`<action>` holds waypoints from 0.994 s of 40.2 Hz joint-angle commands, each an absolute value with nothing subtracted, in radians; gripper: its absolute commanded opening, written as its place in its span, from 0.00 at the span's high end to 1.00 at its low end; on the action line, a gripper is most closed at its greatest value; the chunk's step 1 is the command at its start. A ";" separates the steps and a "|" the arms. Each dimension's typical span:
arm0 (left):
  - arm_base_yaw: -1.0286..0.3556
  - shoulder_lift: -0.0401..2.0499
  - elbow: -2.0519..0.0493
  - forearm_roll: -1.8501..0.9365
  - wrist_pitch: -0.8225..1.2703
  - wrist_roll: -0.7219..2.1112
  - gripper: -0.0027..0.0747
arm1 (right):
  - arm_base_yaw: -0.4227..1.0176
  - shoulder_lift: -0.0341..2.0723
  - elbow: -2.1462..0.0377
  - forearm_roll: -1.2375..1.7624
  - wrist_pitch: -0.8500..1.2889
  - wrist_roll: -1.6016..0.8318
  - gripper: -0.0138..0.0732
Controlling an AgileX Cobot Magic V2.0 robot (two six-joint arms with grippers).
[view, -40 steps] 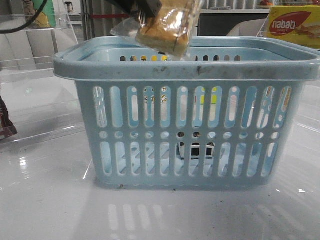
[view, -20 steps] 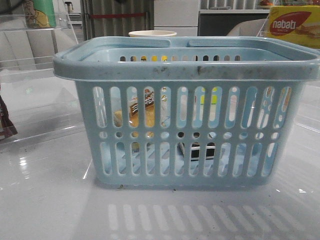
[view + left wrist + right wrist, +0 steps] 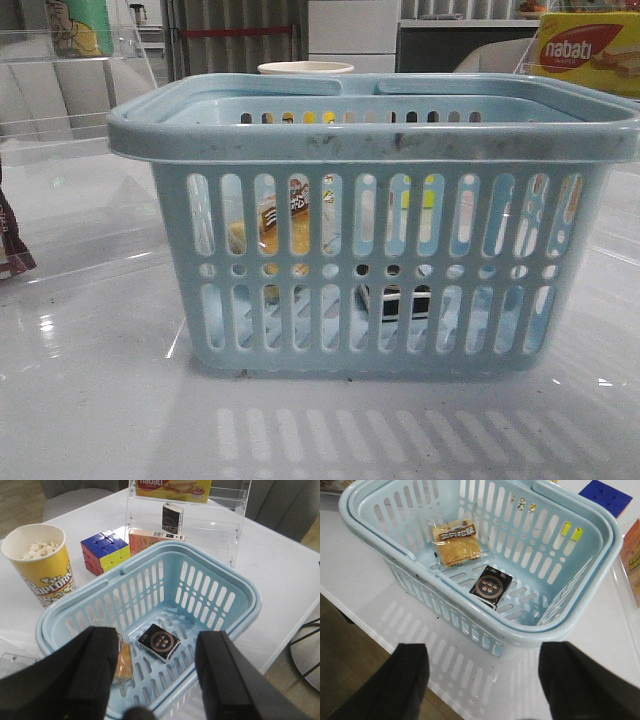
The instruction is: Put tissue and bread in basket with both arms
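Front view: the bread [image 3: 285, 222] no longer hangs above the basket [image 3: 370, 135]; it lies inside, lower left behind the slots. Left wrist view: my left tool [image 3: 155, 672] gapes wide, empty, above the tissue [image 3: 159, 642]. Right wrist view: my right tool [image 3: 482, 677] also spreads wide, empty. I judge both items delivered.

One light-blue basket [image 3: 600, 575], one wrapped bread [image 3: 455, 543], one black tissue pack [image 3: 491, 586], one popcorn cup [image 3: 42, 565], one Rubik's cube [image 3: 104, 551], one nabati box [image 3: 588, 52].

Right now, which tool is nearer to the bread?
Left, likely. The left tool has drawn back, open, from the bread in the basket; the right tool, also open, is outside the basket.
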State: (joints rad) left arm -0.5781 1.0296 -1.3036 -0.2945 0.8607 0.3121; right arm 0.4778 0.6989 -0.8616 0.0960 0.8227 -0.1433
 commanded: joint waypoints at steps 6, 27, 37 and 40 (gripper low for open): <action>-0.580 0.827 -1.103 -0.310 0.800 0.312 0.42 | 0.478 0.697 -0.888 0.092 0.757 -0.155 0.19; -0.580 0.591 -0.758 -0.119 0.731 0.153 0.46 | 0.478 0.697 -0.888 0.092 0.757 -0.155 0.19; -0.580 0.591 -0.754 -0.107 0.725 0.153 0.56 | 0.478 0.697 -0.888 0.092 0.758 -0.155 0.19; -0.580 0.591 -0.754 -0.107 0.725 0.153 0.60 | 0.478 0.697 -0.888 0.092 0.758 -0.155 0.21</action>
